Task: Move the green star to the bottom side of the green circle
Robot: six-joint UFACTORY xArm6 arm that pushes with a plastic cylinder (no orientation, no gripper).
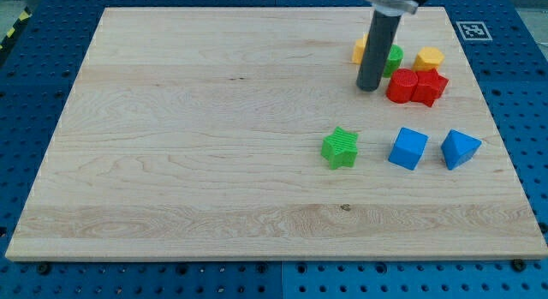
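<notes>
The green star (341, 148) lies on the wooden board (188, 136), right of centre. The green circle (393, 58) sits near the view's top right, partly hidden behind my rod. My tip (369, 87) rests on the board just left of and below the green circle, well above the green star and slightly to its right. The star and the tip are apart.
A yellow block (360, 50) shows left of the rod and a yellow hexagon (429, 59) right of the green circle. A red cylinder (401, 86) and a red star (430, 86) sit below them. A blue cube (408, 149) and a blue triangular block (460, 149) lie right of the green star.
</notes>
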